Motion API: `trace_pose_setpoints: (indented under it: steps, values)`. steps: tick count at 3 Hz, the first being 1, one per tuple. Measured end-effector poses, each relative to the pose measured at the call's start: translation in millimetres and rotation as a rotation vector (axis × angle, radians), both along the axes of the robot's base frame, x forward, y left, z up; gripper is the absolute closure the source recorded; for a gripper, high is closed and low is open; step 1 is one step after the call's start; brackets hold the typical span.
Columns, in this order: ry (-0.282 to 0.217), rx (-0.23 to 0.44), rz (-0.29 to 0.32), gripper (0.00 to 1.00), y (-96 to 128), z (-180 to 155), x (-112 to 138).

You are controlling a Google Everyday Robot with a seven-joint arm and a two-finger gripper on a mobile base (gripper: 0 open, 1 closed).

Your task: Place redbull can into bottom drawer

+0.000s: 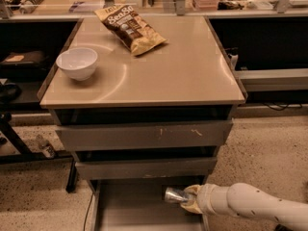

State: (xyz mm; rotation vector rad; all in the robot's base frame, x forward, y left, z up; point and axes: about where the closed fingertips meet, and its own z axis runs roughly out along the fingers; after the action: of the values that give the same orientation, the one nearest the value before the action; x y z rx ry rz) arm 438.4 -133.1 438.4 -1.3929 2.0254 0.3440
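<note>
The redbull can (pixel 174 195) lies sideways in my gripper (pixel 188 199), its shiny silver end pointing left. The gripper is shut on it and holds it just above the right side of the bottom drawer (pixel 130 206), which is pulled out as a wide shallow grey tray below the two upper drawers. My white arm (pixel 255 207) reaches in from the lower right. Much of the can's body sticks out of the fingers.
The cabinet's tan top (pixel 159 66) holds a white bowl (pixel 77 63) at the left and a chip bag (pixel 130 28) at the back. The two upper drawers (pixel 144 136) are shut. Speckled floor surrounds the cabinet; a dark table leg (pixel 14 141) stands at left.
</note>
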Motion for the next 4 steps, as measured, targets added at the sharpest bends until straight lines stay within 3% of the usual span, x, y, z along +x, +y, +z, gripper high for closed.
trace_pose_setpoints:
  steps: [1,2,3,4]
  values:
    - [0.033,-0.001,-0.001,1.0,-1.4,-54.4,5.2]
    - [0.033,-0.001,-0.001,1.0,-1.2,-54.6,5.2]
    - [0.046,0.003,-0.024,1.0,1.2,-77.4,8.7]
    - [0.032,0.002,-0.035,1.0,4.2,-120.4,19.6]
